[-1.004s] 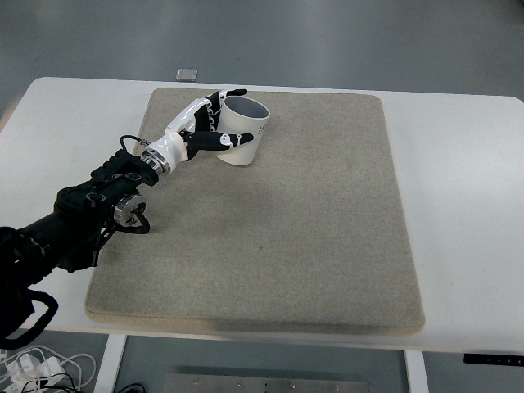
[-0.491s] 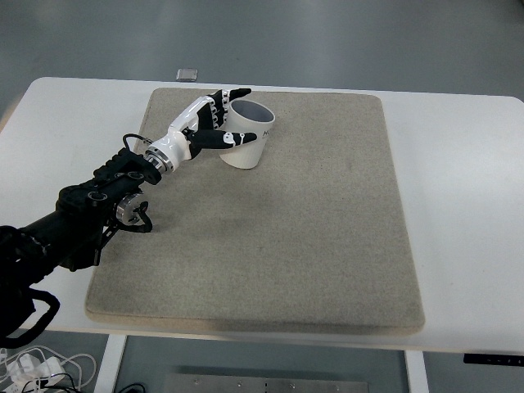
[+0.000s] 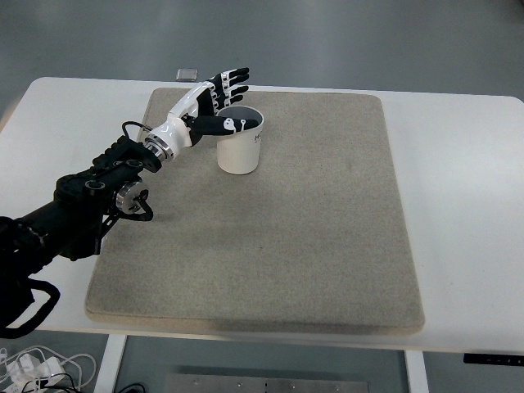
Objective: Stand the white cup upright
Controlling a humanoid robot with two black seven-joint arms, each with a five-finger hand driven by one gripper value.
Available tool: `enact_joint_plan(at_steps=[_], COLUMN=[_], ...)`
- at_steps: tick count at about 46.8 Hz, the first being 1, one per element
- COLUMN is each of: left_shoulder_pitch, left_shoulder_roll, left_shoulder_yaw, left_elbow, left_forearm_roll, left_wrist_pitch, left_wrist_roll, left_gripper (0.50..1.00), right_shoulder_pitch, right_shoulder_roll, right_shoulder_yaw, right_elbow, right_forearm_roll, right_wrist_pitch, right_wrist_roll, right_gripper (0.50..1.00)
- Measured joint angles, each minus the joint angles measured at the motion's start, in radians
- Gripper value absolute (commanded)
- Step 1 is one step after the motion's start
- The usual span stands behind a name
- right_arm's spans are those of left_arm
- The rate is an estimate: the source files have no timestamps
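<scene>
A white cup (image 3: 239,146) with a dark inside stands upright on the beige mat (image 3: 327,229), at the mat's far left. My left hand (image 3: 214,102) hovers over the cup's left side with its fingers spread. The thumb lies across the cup's rim and the other fingers point away past it. The hand holds nothing. The black left arm reaches in from the lower left.
The white table (image 3: 467,180) shows around the mat on all sides. A small grey square object (image 3: 187,74) shows just beyond the table's far edge, near the mat's far left corner.
The cup went from tilted in my left hand to standing upright on the mat. The hand let go, spread its fingers and rose slightly.
</scene>
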Motion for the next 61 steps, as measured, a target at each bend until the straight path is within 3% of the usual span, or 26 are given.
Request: enact_joint_plan(at_steps=[24, 29, 46, 49, 57, 61], left_shoulder_pitch=[-0.097, -0.121, -0.126, -0.12, -0.116, -0.116], left_shoulder_roll=[0.003, -0.008, -0.009, -0.009, -0.008, -0.01], left_shoulder_yaw=[-0.148, -0.161, -0.167, -0.175, -0.241, -0.272], left_elbow=[0.024, 0.076, 0.091, 0.094, 0.12, 0.144], left_forearm_roll=[-0.03, -0.108, -0.446, -0.496, -0.606, -0.627], left_wrist_pitch=[0.014, 0.015, 0.015, 0.015, 0.013, 0.013], left_wrist_roll=[0.0, 0.0, 0.0, 0.043, 0.261, 0.32], left_gripper=[0.994, 0.994, 0.996, 0.996, 0.996, 0.996], right_shoulder_pitch=[0.0, 0.0, 0.0, 0.0, 0.0, 0.0], right_shoulder_roll=[0.0, 0.0, 0.0, 0.0, 0.0, 0.0], right_shoulder_yaw=[0.0, 0.0, 0.002, 0.004, 0.007, 0.006], right_elbow=[0.0, 0.0, 0.0, 0.0, 0.0, 0.0], right_forearm_roll=[0.0, 0.0, 0.0, 0.0, 0.0, 0.001], right_wrist_pitch=[0.0, 0.0, 0.0, 0.0, 0.001, 0.001], right_wrist_roll=[0.0, 0.0, 0.0, 0.0, 0.0, 0.0], right_gripper=[0.952, 0.952, 0.952, 0.952, 0.952, 0.952])
